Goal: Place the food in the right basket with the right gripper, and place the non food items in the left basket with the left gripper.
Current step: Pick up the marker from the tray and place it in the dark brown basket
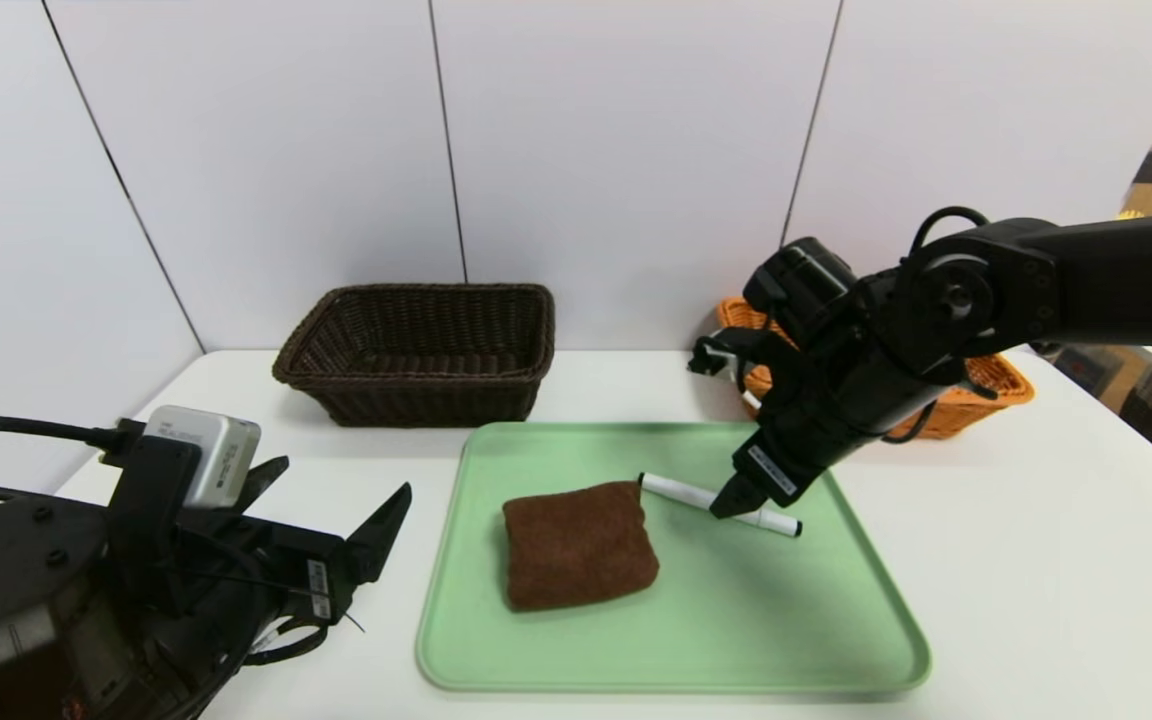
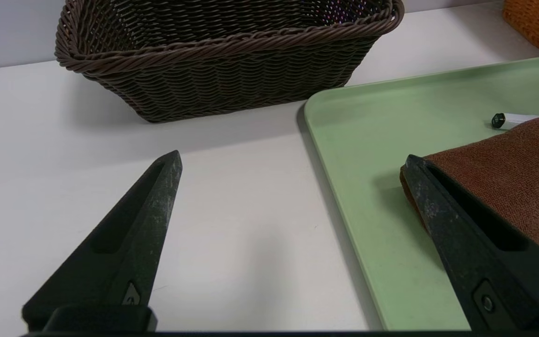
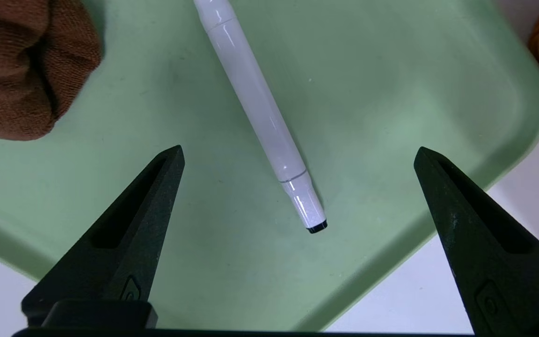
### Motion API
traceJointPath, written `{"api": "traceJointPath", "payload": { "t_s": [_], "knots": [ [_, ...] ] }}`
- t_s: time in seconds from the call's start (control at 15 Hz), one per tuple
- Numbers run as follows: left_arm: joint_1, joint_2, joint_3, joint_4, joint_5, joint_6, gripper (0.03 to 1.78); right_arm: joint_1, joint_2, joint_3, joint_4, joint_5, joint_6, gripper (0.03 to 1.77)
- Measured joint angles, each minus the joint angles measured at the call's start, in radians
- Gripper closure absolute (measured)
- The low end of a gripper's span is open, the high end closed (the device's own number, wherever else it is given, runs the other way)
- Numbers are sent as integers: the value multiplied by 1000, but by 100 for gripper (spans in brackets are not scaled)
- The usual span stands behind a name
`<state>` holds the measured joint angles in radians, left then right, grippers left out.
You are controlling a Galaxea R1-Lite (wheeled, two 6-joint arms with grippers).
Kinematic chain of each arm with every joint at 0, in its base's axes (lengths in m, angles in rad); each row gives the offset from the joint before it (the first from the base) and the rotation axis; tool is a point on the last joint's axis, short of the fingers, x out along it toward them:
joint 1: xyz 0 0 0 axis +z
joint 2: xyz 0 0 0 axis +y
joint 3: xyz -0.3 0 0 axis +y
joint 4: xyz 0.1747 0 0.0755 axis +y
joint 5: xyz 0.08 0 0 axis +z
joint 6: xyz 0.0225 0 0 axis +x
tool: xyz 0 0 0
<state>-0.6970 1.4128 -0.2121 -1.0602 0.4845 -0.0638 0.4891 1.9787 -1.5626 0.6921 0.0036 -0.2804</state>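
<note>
Right gripper (image 3: 300, 154) hangs over the green tray (image 1: 736, 640), fingers wide and empty above one marker pen (image 3: 260, 112) — one brown cloth (image 1: 579, 545) beside it — left gripper (image 2: 293, 161) likewise spread

You have two baskets: one dark brown basket (image 1: 421, 350) and one orange basket (image 1: 976, 395). One green tray (image 1: 736, 620) carries one brown cloth (image 1: 579, 545) and one white marker (image 1: 681, 493). Two hands show.

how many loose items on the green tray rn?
2. The brown cloth lies near the tray's middle; the white marker lies just beyond it, under the open right hand. No can shows; the orange basket is mostly hidden by the arm.
</note>
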Motion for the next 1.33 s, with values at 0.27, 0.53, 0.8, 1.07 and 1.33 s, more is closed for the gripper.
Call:
{"api": "traceJointPath", "payload": {
  "t_s": [0.27, 0.53, 0.8, 1.07, 1.33],
  "knots": [
    [-1, 10, -3, -1, -3, 1, 12, 11, 29, 4, 3, -5, 0, 11],
    [-1, 13, -5, -1, -3, 1, 12, 35, 39, 15, 50, -17, -12, 11],
    [-1, 13, -6, -2, -3, 1, 12, 56, 59, 16, 69, -37, -14, 11],
    [-1, 13, -6, -3, -3, 2, 12, 58, 76, 15, 66, -37, -15, 11],
    [-2, 13, -15, -3, -4, 11, 12, 48, 89, 13, 65, -36, -28, 11]
  ]
}}
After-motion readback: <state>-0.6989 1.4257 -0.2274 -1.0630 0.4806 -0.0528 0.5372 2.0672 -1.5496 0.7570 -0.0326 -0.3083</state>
